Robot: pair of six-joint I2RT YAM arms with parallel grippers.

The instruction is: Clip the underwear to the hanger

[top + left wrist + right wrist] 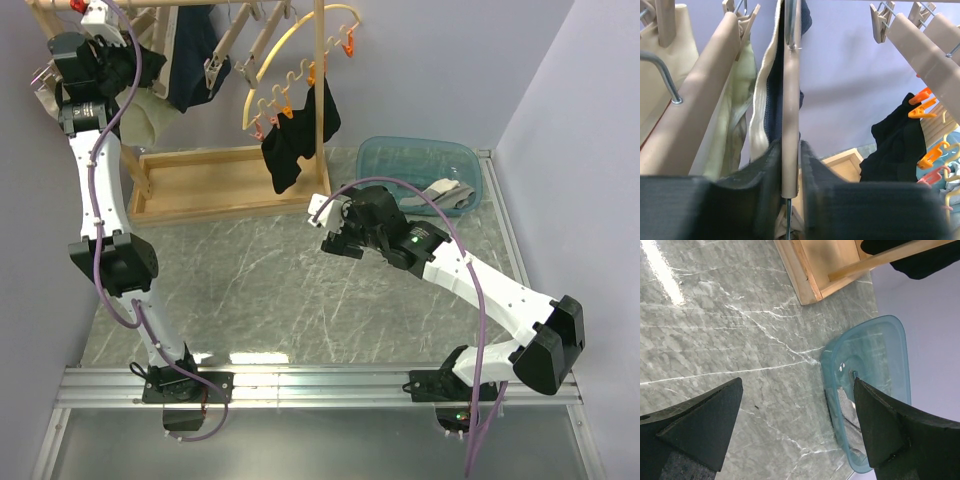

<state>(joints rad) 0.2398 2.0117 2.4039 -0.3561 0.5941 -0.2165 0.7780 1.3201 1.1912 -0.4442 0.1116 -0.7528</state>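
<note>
Left pincer point(791, 147) raised to the garment rack at the upper left of the overhead view, its two dark pads narrowly closed on the lower end of the hanger point(791, 100), whose straight light-wood bar runs up the middle of the left wrist view. The underwear point(771, 100), navy with a beige waistband, hangs against the left side of this bar, and a fold of navy shows to the right of the bar near the top. Whether a clip holds the cloth cannot be made out. Cream briefs point(737, 115) hang just left of it, beside a neighbouring wooden hanger point(705, 100). A black garment point(895, 145) on orange pegs point(920, 107) occupies the right of that view. Right pincer point(798, 382) spread wide and empty, well above the marbled worktop point(715, 330) near the centre of the overhead view, with a translucent blue tub point(875, 355) beneath its right finger.
</note>
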